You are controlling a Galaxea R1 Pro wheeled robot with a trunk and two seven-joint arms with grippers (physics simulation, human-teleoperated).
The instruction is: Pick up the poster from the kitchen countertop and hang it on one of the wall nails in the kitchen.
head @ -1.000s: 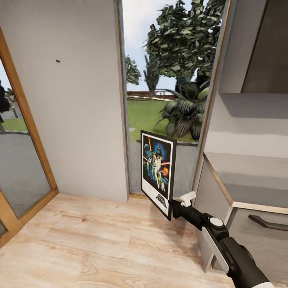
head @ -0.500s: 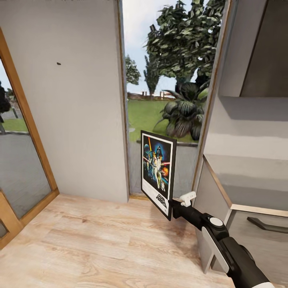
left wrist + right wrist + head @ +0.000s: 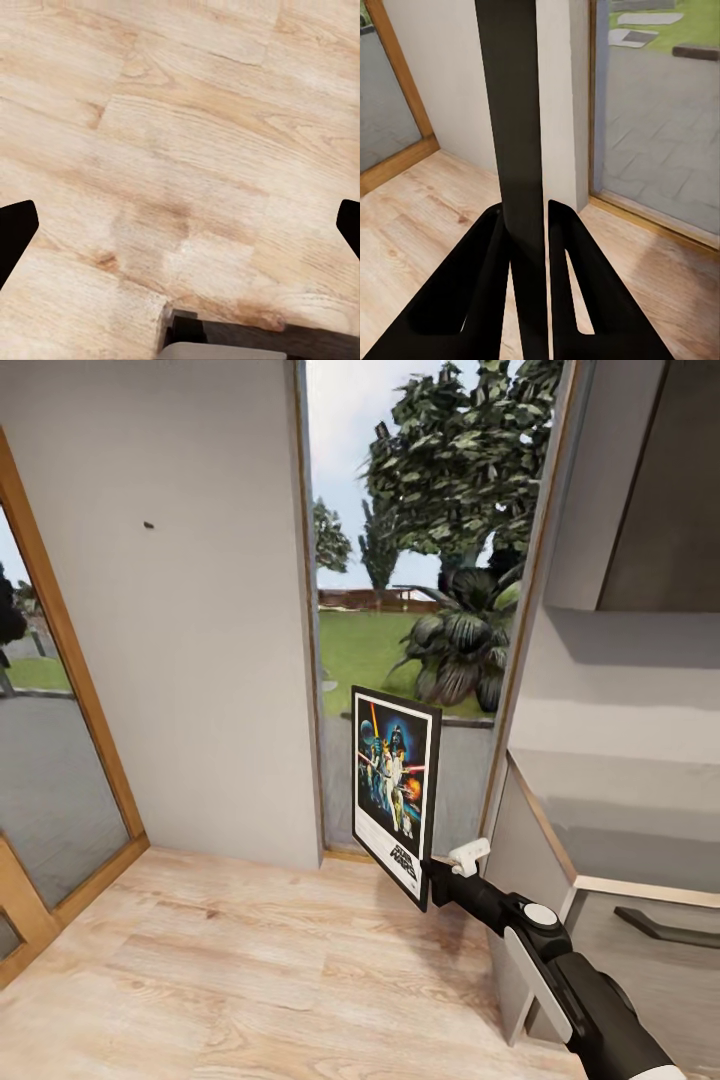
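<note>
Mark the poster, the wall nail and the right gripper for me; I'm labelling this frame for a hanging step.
poster [image 3: 392,780]: head view, on the dark blue artwork.
wall nail [image 3: 149,525]: head view, on the dark stub in the pale grey wall.
right gripper [image 3: 529,247]: right wrist view, midway between fingertips, clamping the poster's edge.

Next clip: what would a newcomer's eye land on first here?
The Star Wars poster, held upright at its lower corner by the right tool, in front of a glass door onto a garden. Next, a tiny dark wall nail high on the pale grey wall to the poster's left. The left tool hangs open over the wooden floor.
</note>
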